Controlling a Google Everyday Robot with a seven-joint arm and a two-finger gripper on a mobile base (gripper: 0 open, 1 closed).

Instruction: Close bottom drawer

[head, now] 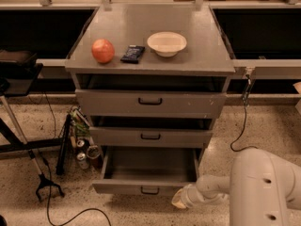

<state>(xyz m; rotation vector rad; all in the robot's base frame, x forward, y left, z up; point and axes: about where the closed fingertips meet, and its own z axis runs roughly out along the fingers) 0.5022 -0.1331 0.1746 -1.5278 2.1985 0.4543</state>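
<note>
The bottom drawer stands pulled out at floor level. The gripper sits just beside the right end of its front; it is nearly closed. The counter carries an apple, a dark packet and a white bowl. Cans stand left of the drawer.

Single view only. The camera stands high in front of the bench, facing it squarely and tilted downward, so the top and all drawer fronts show. Range is moderate: the whole unit fits in frame. The bottom drawer lies near the lower edge. The gripper sits at lower right, just beside that drawer's front right corner.
</note>
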